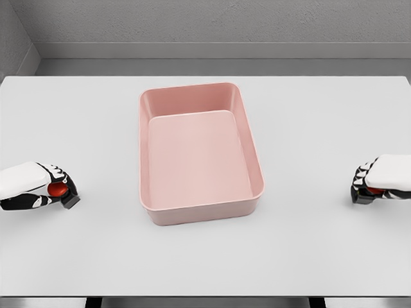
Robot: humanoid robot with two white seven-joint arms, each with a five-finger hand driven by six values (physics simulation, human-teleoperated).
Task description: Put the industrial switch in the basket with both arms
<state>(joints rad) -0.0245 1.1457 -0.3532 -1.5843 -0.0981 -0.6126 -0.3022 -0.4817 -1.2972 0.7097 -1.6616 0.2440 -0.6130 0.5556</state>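
Left hand point(40, 187): rested on the table point(321, 109) well left of the basket point(199, 212), fingers curled together; a red patch showed under them, what it was unclear.
Basket: sat mid-table, pink, nothing inside.
Right hand point(379, 181): lay well right of the basket, fingers curled likewise.
Industrial switch: not identifiable anywhere.
Progress: placement seemingly not done.

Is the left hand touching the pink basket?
Apart. The head view shows bare white table between the left hand and the pink basket; the hand sits near the table's left edge.
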